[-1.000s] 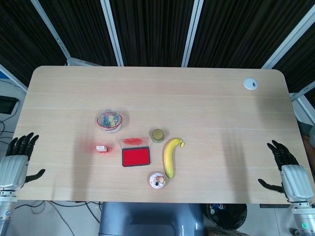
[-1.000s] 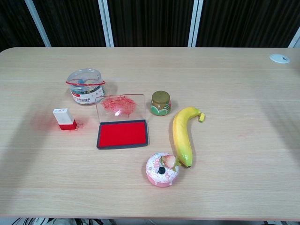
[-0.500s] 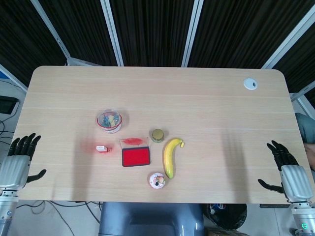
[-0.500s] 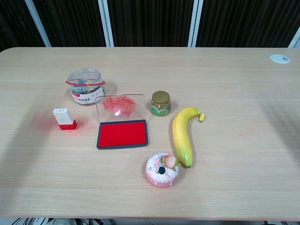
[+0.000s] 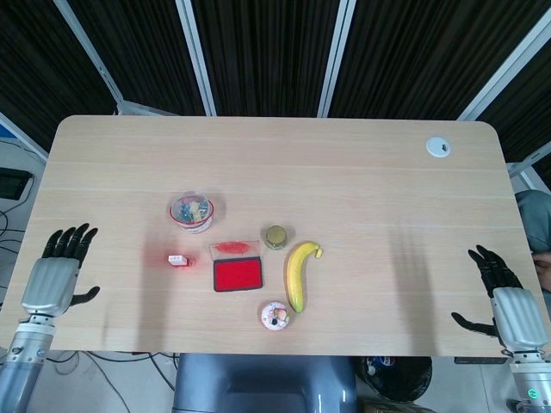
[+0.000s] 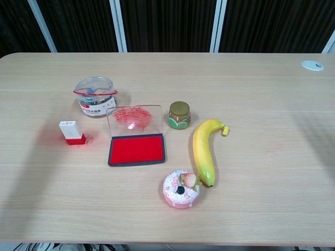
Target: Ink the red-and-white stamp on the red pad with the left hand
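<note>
Stamp (image 6: 73,132) left of pad (image 6: 137,149)

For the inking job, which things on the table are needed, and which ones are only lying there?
Needed: stamp, red pad, left hand.
Only lying there: clear jar, small green jar, banana, pink donut, right hand.

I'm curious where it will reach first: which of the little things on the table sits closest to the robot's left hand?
The red-and-white stamp. It stands alone, leftmost of the cluster, nearest the left hand, beside the red pad.
</note>
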Action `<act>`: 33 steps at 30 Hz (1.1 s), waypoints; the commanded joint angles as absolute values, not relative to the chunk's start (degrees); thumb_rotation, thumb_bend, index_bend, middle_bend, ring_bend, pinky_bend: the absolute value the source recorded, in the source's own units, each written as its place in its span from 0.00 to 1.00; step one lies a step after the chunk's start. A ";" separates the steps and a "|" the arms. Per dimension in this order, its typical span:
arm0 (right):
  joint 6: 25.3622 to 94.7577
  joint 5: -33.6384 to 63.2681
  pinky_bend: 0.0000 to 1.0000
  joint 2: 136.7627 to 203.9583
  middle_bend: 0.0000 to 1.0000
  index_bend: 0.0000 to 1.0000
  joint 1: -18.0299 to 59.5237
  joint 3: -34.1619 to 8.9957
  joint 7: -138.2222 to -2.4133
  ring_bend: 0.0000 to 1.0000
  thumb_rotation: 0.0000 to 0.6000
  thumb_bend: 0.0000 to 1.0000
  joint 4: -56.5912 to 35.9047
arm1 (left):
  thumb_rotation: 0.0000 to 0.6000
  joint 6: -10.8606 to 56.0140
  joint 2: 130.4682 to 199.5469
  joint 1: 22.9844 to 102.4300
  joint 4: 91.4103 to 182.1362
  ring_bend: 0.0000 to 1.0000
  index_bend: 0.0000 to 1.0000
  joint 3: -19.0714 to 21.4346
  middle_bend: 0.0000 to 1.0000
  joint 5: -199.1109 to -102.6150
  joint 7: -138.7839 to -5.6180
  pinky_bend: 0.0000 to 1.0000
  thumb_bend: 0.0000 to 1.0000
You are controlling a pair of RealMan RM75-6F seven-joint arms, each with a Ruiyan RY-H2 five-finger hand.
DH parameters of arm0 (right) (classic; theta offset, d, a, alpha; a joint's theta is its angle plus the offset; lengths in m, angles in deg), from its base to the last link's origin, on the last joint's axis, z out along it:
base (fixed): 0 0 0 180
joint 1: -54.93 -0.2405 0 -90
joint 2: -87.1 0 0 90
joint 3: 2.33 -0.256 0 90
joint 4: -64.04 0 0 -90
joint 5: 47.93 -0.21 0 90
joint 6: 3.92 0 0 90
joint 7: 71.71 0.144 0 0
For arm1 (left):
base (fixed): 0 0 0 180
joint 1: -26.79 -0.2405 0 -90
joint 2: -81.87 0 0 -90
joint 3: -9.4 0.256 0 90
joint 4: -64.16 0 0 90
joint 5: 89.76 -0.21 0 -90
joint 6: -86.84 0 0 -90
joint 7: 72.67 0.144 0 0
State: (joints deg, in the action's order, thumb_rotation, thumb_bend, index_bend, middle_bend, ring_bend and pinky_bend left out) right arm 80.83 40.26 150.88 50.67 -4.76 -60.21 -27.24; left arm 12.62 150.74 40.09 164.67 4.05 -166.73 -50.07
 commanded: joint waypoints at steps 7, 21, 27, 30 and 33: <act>80.60 39.99 0.18 150.68 0.00 0.00 50.66 -4.82 -59.71 0.00 1.00 0.14 -27.47 | 1.00 21.04 156.49 48.09 164.44 0.10 0.11 0.76 0.11 -159.14 -40.58 0.22 0.20; 79.90 39.45 0.18 150.23 0.00 0.00 50.53 -4.89 -58.43 0.00 1.00 0.14 -27.83 | 1.00 25.42 164.77 55.48 160.73 0.16 0.27 -0.02 0.27 -150.84 -30.67 0.24 0.27; 79.62 39.20 0.18 150.01 0.00 0.00 50.48 -4.94 -57.90 0.00 1.00 0.14 -28.00 | 1.00 25.96 167.97 57.58 158.32 0.18 0.32 0.24 0.33 -148.22 -27.92 0.25 0.28; 79.49 38.99 0.18 149.98 0.00 0.00 50.45 -5.03 -57.62 0.00 1.00 0.14 -28.10 | 1.00 26.17 169.38 58.51 157.13 0.19 0.33 0.44 0.33 -146.97 -26.69 0.25 0.28; 79.41 38.91 0.18 149.94 0.00 0.00 50.43 -5.06 -57.46 0.00 1.00 0.14 -28.12 | 1.00 26.30 170.52 59.20 156.10 0.19 0.33 0.60 0.33 -146.02 -25.89 0.25 0.29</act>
